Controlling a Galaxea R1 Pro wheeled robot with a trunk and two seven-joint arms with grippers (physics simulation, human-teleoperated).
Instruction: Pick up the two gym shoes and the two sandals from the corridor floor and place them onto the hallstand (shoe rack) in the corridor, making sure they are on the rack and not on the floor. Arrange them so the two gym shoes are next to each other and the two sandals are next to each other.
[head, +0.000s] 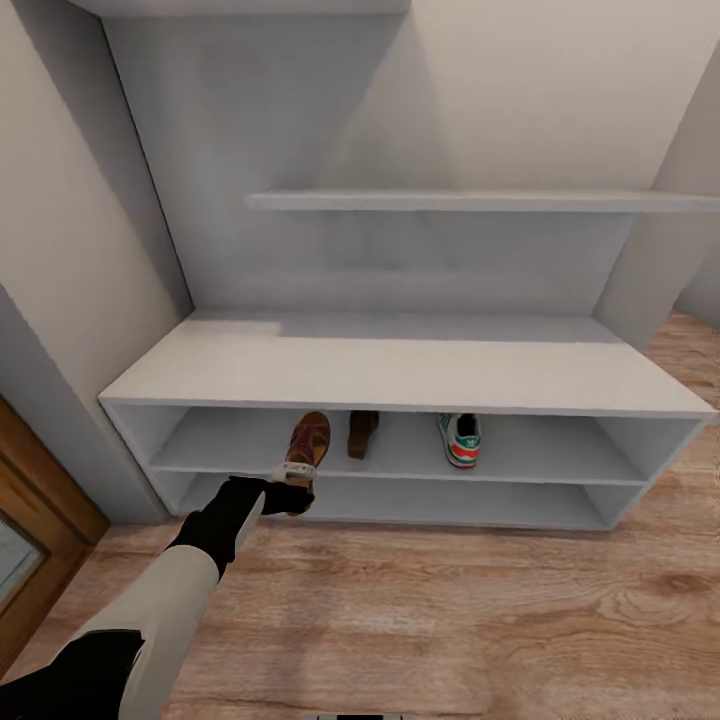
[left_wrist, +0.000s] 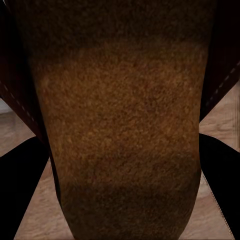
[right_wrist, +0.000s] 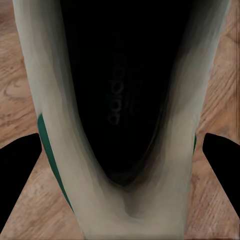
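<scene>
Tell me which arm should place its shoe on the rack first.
Left. Its gripper holds a sandal already at the edge of the hallstand's upper tier, beside the other sandal. The right grips a gym shoe over the floor.

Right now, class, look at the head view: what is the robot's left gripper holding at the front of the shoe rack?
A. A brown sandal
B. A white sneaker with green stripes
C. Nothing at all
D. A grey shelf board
A: the left gripper is closed on a brown sandal, held at the front edge of the hallstand, with its tan-brown sole close up in the left wrist view.
</scene>
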